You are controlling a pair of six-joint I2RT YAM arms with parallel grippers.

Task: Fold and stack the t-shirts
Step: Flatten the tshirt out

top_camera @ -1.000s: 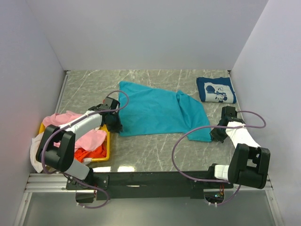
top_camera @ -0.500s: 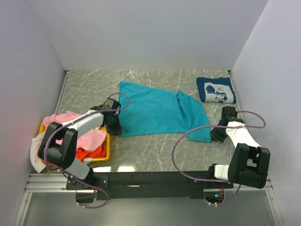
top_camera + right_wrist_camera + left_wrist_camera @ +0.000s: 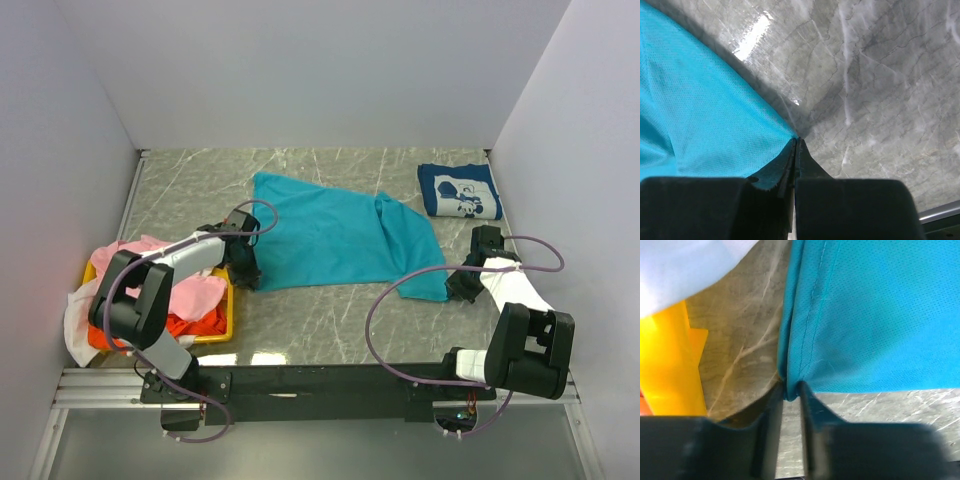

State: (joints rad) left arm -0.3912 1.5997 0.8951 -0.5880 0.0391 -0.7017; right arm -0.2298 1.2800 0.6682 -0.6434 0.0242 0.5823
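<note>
Top view: your teal t-shirt (image 3: 340,235) lies spread centrally between plain white walls (image 3: 300,70), with the left gripper (image 3: 245,268) and right gripper (image 3: 462,285) at its two near corners, apparently to lift that edge for a fold; the folded navy t-shirt (image 3: 459,190) sits far right, spare tees (image 3: 195,295) heaped on the yellow tray (image 3: 228,318). Left wrist view: narrow jaws pinch the hem corner. Right wrist view: jaws fully closed on the opposite corner, over the glossy grey marbled table (image 3: 880,75)

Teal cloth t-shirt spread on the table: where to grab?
On the teal t-shirt, the two near corners, from the near side: spread flat, only its hem edge can be pinched. Left gripper grips the near-left corner, right gripper the near-right.
</note>
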